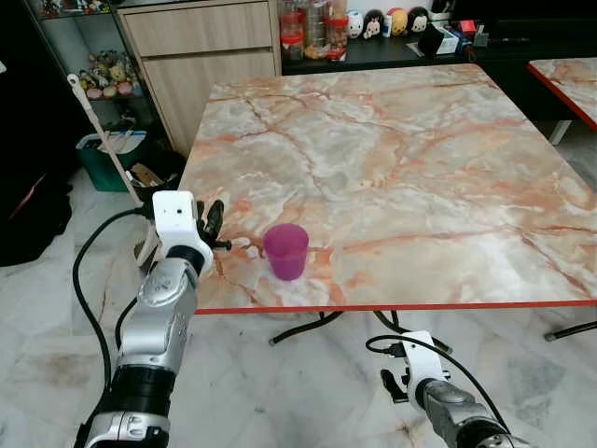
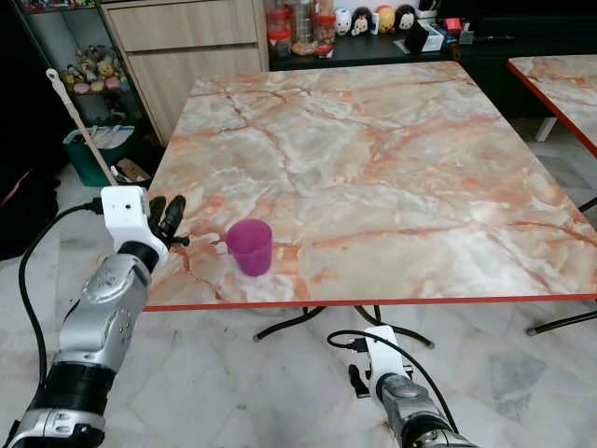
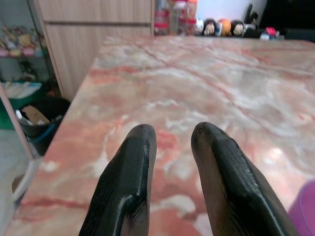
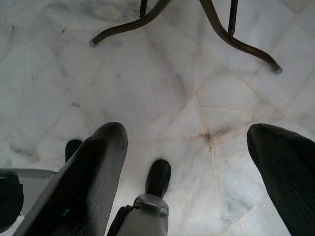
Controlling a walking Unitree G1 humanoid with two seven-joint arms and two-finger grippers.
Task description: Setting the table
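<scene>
Purple cup point(image 1: 285, 251) standing upright on the marble table point(image 1: 401, 159), close to the near edge and toward the near-left corner. Left tool point(image 1: 214, 227) just left of the cup at the table's near-left edge, apart from it, fingers point(image 3: 129, 182) a small gap apart with nothing between them, released and empty. From the left wrist camera, a sliver of purple at the frame's corner, fingers aimed across the tabletop toward the far side. Right tool point(image 4: 197, 167) hanging low under the near edge, fingers spread wide over the tiled floor point(image 4: 162, 83), table legs point(image 4: 231, 34) beyond; idle, holding nothing.

Looks like the cup placement step, cup already down and let go, or else just about to be regripped; cannot say which. Rest of the table bare, so plenty of setting left. Next move likely calls for drawing the left tool back clear of the cup without nudging it, given how near the edge it stands. Jars and small figurines point(image 1: 387, 21) on the far dark counter, wooden cabinet point(image 1: 201, 47) far left.
</scene>
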